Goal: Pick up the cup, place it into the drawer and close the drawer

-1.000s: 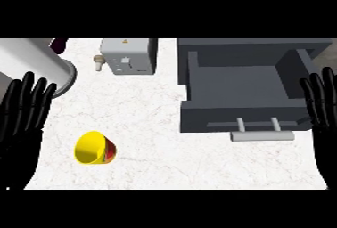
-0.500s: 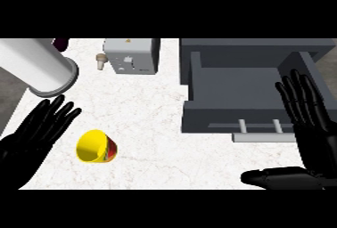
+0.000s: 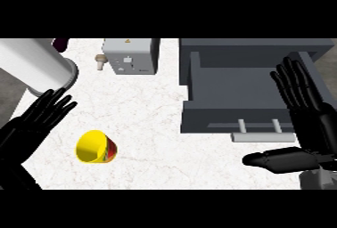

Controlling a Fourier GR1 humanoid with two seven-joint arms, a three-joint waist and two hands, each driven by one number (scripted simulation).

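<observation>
White marble tabletop (image 3: 151, 120) carried a yellow cup (image 3: 96, 147) lying tipped; the left robot hand (image 3: 33, 124) had drifted beside it, open; the right robot hand (image 3: 306, 111), open, hovered over the grey open drawer (image 3: 244, 93); grasp seemed imminent.

Just one head cam, staring steeply down at the desk (image 3: 145, 111) from close up, forearms entering from below.

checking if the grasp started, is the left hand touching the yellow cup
Apart. The head view shows bare white counter between the left hand and the yellow cup; the fingers are straight, not curled round it.
</observation>
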